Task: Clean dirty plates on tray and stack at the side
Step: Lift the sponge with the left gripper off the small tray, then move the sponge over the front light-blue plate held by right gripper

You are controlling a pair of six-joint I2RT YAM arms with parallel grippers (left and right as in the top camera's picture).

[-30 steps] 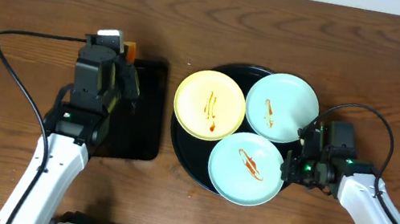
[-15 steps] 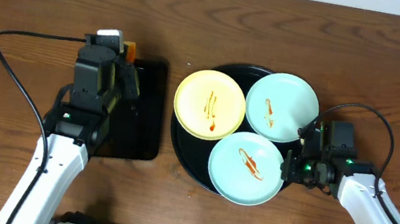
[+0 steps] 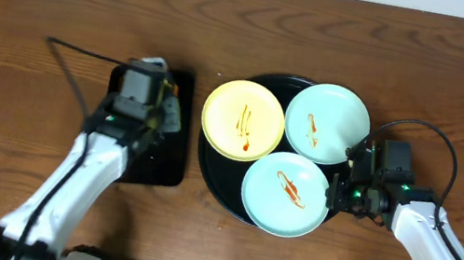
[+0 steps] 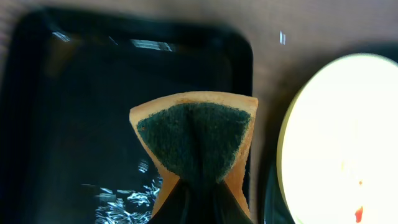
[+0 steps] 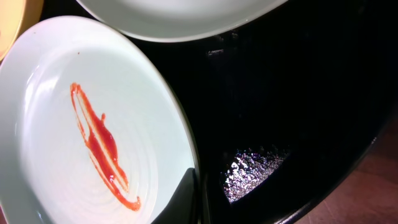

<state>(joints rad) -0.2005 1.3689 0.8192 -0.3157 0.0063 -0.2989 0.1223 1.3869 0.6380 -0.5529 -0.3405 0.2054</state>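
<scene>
Plainly 3 plates (image 3: 244,121) lie flat, face up, on the tray (image 3: 213,174).

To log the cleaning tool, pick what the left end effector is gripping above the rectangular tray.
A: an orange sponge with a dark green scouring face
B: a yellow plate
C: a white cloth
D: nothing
A: in the left wrist view the left end effector pinches the orange sponge, its dark scouring face showing, above the rectangular black tray.
</scene>
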